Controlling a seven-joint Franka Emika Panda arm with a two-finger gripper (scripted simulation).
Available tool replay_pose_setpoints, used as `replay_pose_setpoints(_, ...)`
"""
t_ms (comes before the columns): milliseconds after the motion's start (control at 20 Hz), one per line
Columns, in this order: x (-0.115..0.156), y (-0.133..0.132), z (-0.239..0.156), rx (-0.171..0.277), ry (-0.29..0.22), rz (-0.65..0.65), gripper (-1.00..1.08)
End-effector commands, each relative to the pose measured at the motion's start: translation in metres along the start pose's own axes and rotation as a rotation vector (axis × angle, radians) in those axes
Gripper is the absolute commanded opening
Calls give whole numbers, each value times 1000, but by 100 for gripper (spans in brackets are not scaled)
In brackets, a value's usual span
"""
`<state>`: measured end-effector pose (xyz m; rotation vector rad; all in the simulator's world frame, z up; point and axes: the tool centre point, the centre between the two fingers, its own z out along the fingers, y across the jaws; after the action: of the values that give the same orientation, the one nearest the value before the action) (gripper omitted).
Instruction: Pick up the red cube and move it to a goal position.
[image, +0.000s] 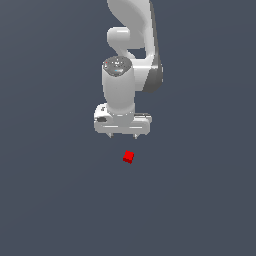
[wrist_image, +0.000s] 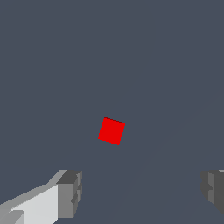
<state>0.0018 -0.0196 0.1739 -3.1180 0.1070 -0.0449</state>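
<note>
Red cube (wrist_image: 111, 131) is not yet gripped; the pincer (image: 122, 136) is held wide apart, empty, above it.

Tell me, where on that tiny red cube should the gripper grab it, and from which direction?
Probably from straight above, pinching two opposite flat sides. The cube lies alone on the flat surface, much smaller than the open gripper, so nothing blocks a descent. In the wrist view it sits turned at a slight angle to the fingers, so the gripper should likely rotate a little first so its pads meet flat faces, not corners.
</note>
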Motion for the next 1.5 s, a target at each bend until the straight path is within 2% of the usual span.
replay_pose_setpoints(0, 0, 0, 0, 0, 0, 0, 100)
replay_pose_setpoints(400, 1, -3, 20, -4, -3, 37, 100)
replay_pose_setpoints(1050, 6, -16, 118, -22, -18, 216, 100)
replay_pose_setpoints(1450, 10, -20, 152, -27, -24, 279, 100)
